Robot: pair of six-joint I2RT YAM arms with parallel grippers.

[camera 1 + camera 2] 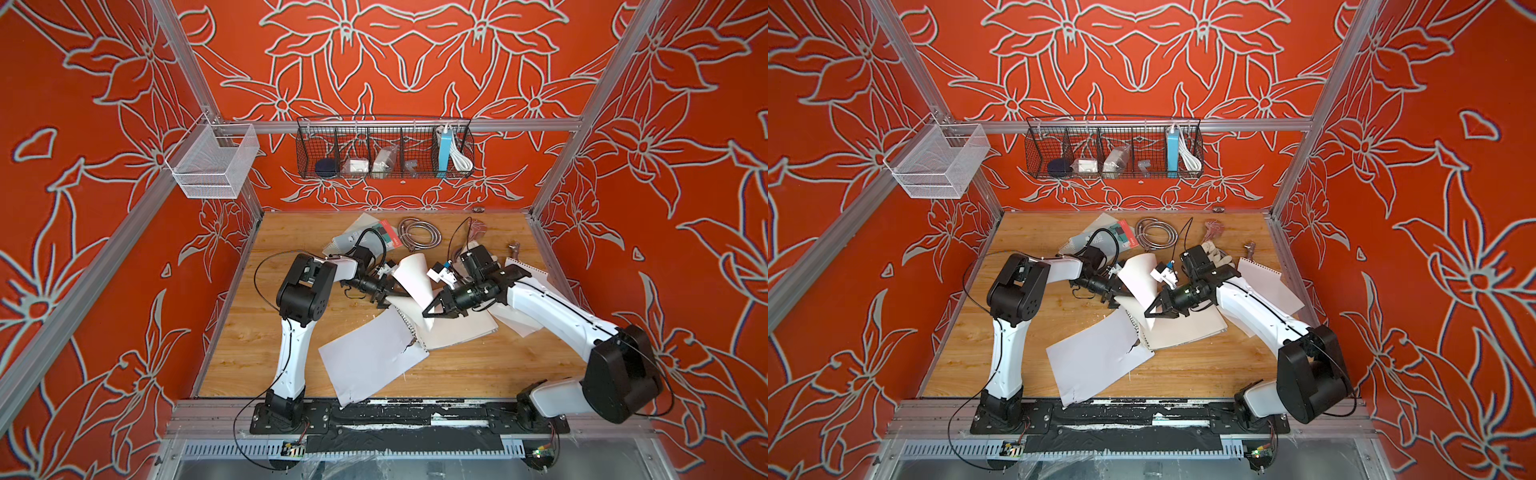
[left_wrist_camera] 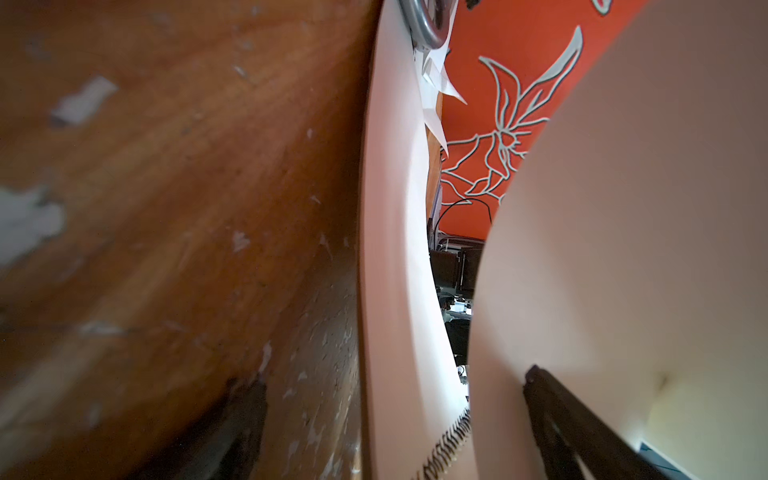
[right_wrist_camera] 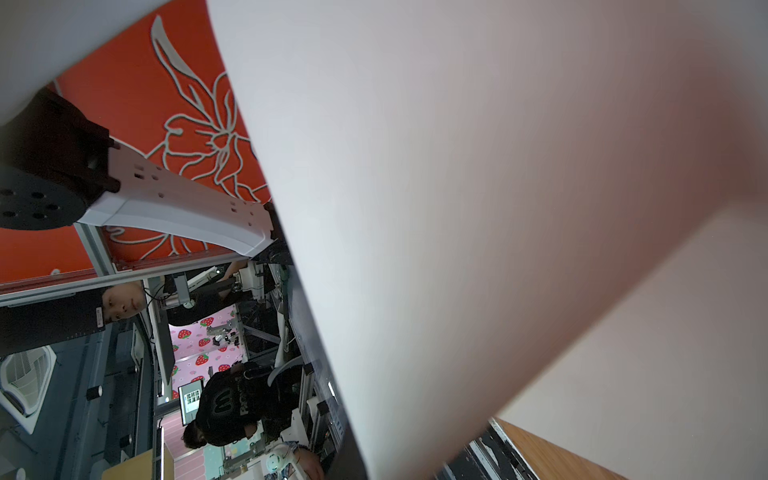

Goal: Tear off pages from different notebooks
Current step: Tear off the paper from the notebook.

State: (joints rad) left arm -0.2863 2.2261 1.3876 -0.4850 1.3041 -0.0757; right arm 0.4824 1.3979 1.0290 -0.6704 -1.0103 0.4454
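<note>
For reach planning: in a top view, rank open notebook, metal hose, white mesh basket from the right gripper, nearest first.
1. Open notebook, beneath the right gripper.
2. Metal hose, at the table's back.
3. White mesh basket, hung far left.

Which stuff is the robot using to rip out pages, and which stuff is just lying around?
For the job: open notebook, lifted page, front sheet, loose pages, back notebook.

Just lying about: metal hose, glove, wire basket.

Wooden table (image 1: 249,353), open notebook (image 1: 457,330), loose pages (image 1: 1266,282), grey notebook (image 1: 347,240), coiled metal hose (image 1: 419,232)
</note>
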